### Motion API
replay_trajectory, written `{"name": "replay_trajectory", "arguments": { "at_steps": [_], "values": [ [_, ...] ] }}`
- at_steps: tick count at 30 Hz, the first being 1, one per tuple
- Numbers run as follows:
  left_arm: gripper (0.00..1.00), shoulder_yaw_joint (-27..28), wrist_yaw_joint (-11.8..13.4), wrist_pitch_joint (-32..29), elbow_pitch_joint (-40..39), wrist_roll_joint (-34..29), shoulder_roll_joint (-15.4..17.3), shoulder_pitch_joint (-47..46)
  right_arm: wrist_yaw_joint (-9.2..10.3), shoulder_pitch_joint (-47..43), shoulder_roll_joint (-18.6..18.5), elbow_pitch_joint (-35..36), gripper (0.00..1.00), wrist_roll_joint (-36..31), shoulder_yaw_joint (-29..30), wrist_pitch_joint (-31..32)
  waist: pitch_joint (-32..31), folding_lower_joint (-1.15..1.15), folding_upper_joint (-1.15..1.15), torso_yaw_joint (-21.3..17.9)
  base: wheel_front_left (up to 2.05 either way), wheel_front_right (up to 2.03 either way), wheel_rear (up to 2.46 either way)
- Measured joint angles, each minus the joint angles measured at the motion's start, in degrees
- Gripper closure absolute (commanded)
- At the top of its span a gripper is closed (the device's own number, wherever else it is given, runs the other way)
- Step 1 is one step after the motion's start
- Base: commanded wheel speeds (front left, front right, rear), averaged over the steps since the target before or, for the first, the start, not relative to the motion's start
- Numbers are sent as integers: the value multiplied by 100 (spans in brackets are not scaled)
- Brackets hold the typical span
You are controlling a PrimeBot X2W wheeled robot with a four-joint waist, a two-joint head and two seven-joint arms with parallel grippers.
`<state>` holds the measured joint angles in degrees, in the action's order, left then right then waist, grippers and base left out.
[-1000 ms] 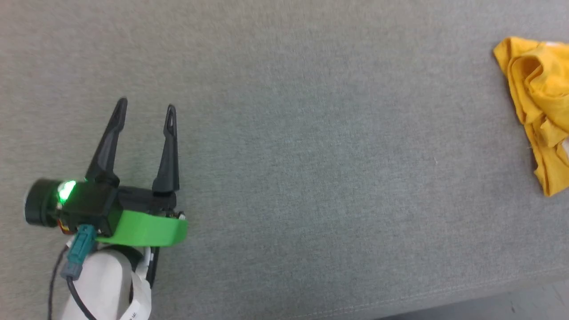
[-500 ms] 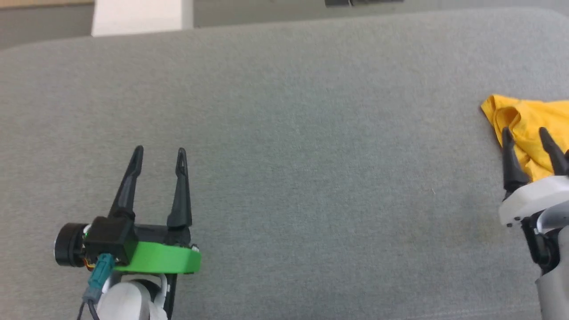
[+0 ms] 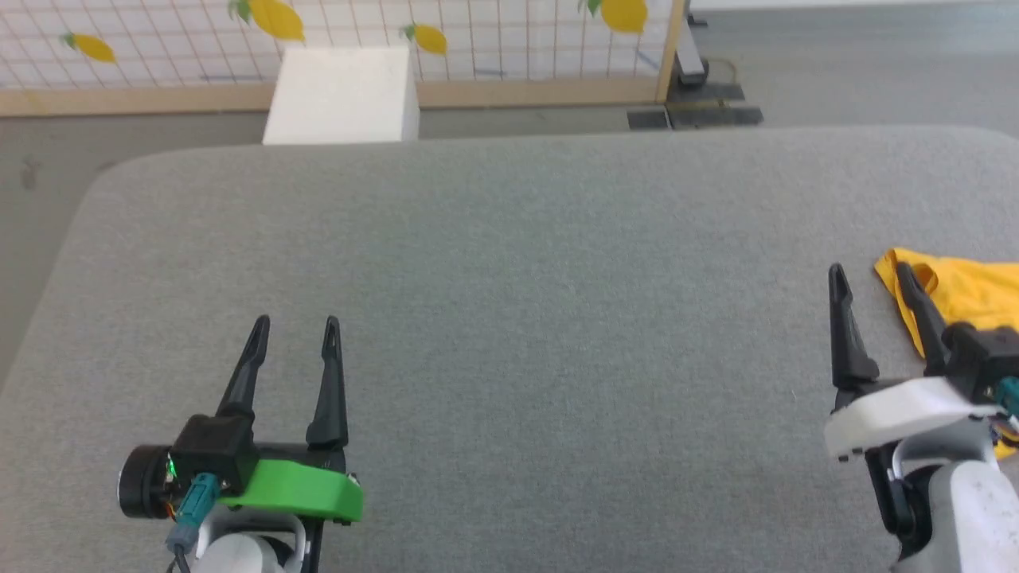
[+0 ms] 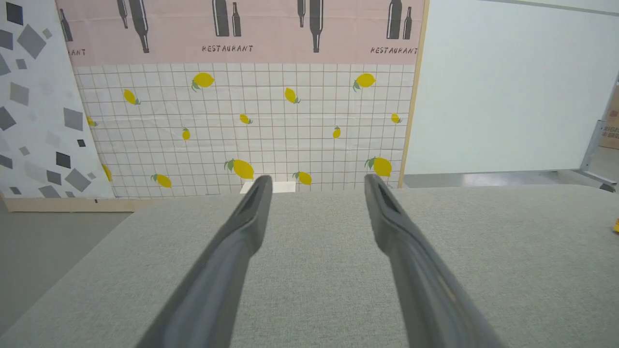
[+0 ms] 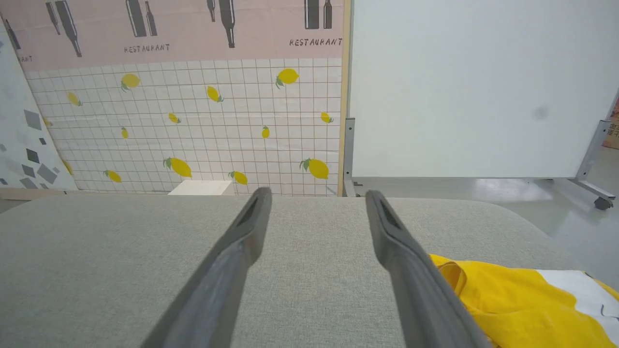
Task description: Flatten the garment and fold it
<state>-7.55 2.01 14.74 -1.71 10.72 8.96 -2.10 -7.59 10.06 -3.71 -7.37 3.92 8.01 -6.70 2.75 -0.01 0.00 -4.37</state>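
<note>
Crumpled shirt (image 3: 967, 298) lies at the right edge of the head view on the grey table (image 3: 509, 239), just right of the right gripper (image 3: 869, 274) (one finger overlaps its corner, contact unclear). Both grippers have fingers spread wide and hold nothing. The left gripper (image 3: 297, 324) sits lower left, well apart, so the right arm is likely nearer.

RESTAURANT stands repeated in black capitals along the pink wall panel (image 4: 271, 29) at twelve o'clock. Reddish marks on the brown carton (image 4: 611, 118) at three o'clock may be lettering, but are unreadable.
</note>
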Motion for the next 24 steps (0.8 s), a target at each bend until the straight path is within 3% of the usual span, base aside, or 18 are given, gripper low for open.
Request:
{"name": "replay_trajectory", "arguments": {
  "at_steps": [10,24],
  "values": [
    [0,93,-54,-1,271,133,-209,336,1,-585,75,-212,0,-40,471,-547,-384,0,0,225,0,0,0],
    [0,286,-155,-1,289,-116,-309,558,1,-735,78,-383,0,-257,377,-697,-336,0,0,290,0,0,0]
  ]
}}
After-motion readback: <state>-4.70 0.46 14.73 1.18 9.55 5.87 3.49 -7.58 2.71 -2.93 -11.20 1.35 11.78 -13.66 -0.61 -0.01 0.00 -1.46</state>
